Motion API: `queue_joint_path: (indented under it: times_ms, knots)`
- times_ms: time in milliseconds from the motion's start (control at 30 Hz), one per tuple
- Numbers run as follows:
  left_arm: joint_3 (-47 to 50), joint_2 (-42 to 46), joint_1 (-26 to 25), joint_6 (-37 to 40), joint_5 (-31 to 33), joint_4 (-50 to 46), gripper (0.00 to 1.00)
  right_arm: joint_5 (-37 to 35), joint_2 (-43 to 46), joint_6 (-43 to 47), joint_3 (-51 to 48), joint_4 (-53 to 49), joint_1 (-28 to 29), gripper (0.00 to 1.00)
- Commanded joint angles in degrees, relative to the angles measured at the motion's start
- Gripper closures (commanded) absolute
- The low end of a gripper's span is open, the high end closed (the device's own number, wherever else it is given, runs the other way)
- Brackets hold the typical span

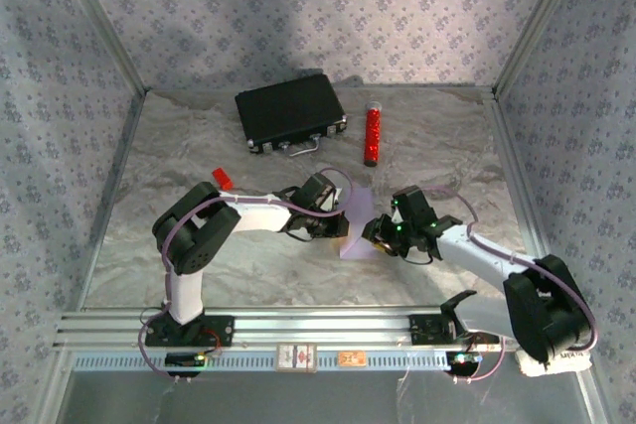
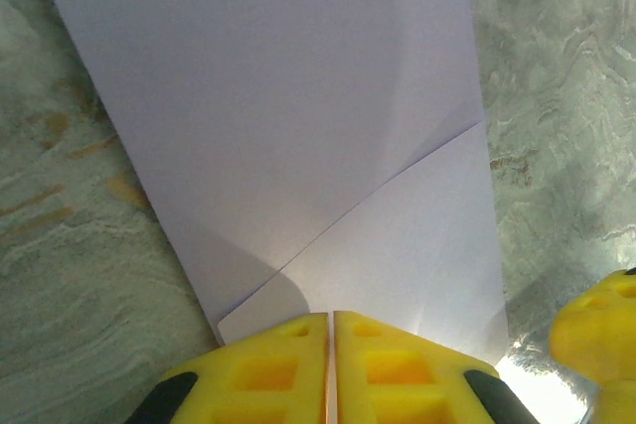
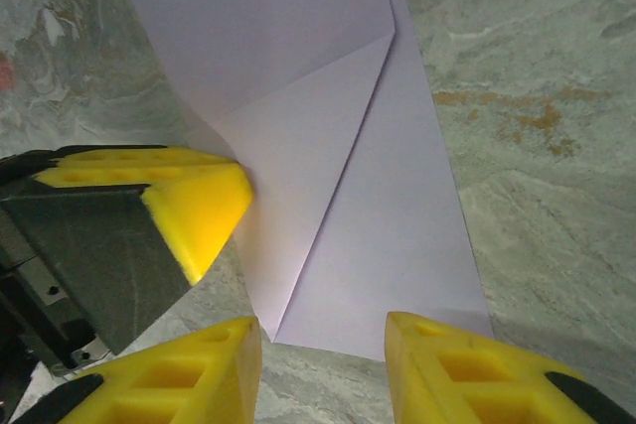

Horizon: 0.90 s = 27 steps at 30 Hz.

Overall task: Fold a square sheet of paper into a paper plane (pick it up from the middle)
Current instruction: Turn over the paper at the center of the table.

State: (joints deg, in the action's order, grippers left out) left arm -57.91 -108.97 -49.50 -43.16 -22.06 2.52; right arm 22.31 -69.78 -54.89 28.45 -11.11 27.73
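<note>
The square sheet of paper [image 1: 358, 223], partly folded, is lying mid-surface [image 1: 199, 146] between 2 grippers. On the left gripper [image 2: 331, 330] the jaws are sitting closed at its edge. On the right gripper [image 3: 323, 330] they are standing part-open, holding nothing. Any push is risking a sliding sheet and a skewed crease.

Enclosure has three walls in pale grey-lilac wallpaper with a small floral print: back wall [image 1: 417, 7], left wall [image 1: 50, 146], right wall [image 1: 586, 126]. Silver aluminium corner posts at back-left [image 1: 99, 17] and back-right [image 1: 532, 22]. The grey-white marbled table cover [image 1: 447, 146] is wrinkled, with brownish streaks [image 3: 517, 126] visible up close. Slotted aluminium rail [image 1: 328, 325] runs along the near edge. Lighting is uneven, with a darker band mid back wall.
</note>
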Motion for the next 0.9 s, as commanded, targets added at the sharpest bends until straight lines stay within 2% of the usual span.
queue_joint_path:
  times_ms: [0,233,633,867]
  knots:
    - [0.6,0.8,0.2,-0.4,-0.8,-2.2,0.9,0.9,-2.1,-0.4,1.4,0.1,0.6,0.62]
    - [0.4,0.9,0.2,-0.2,-0.8,-2.5,0.9,-1.4,-4.1,0.4,1.5,-4.8,1.4,0.61]
    - [0.6,1.0,0.2,-0.2,-1.0,-2.7,0.9,-2.3,-1.6,0.4,0.6,-6.7,2.1,0.58]
    - [0.7,1.0,0.2,-0.2,-1.2,-2.7,0.9,-0.7,-4.0,0.2,1.3,-3.6,2.2,0.56]
